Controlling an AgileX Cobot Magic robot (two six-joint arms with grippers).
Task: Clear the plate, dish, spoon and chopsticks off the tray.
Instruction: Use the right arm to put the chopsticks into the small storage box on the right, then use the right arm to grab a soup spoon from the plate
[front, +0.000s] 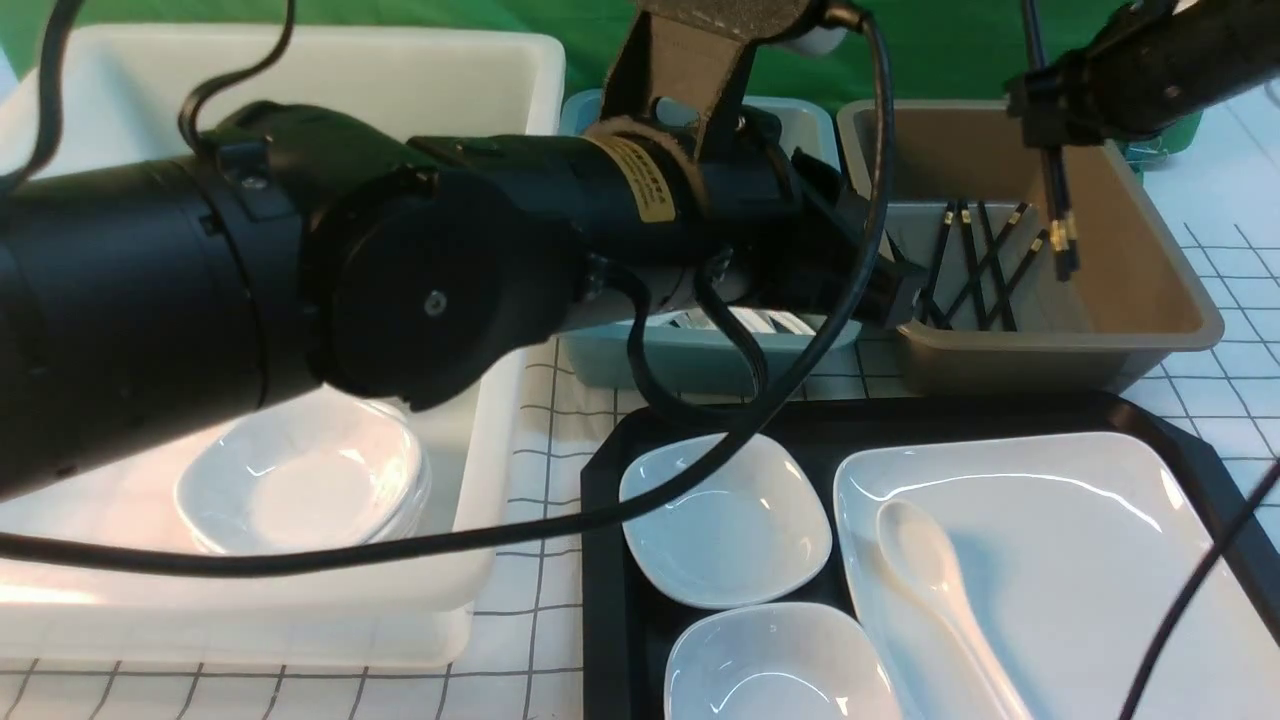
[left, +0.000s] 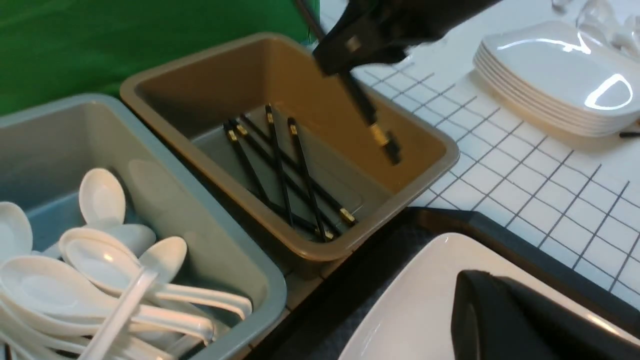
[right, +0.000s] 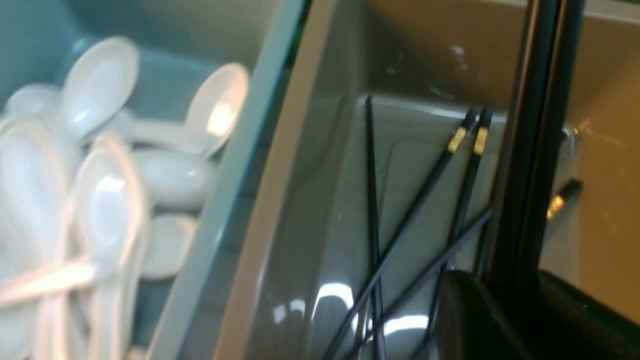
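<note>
Front cam sits on the robot's side between the arms, looking forward and down toward the brown tub (front: 1010, 362). The left arm (front: 150, 300) is close to the lens and blocks much of the frame left of that tub. Left wrist cam looks down at an angle into the brown tub from the tray (left: 500, 235) side, mid range, while right wrist cam hangs just over the tub's inside, very close and blurry. All three share the tub's floor with its loose chopsticks (front: 972, 265), plus the teal tub (left: 165, 200) just beside it.
</note>
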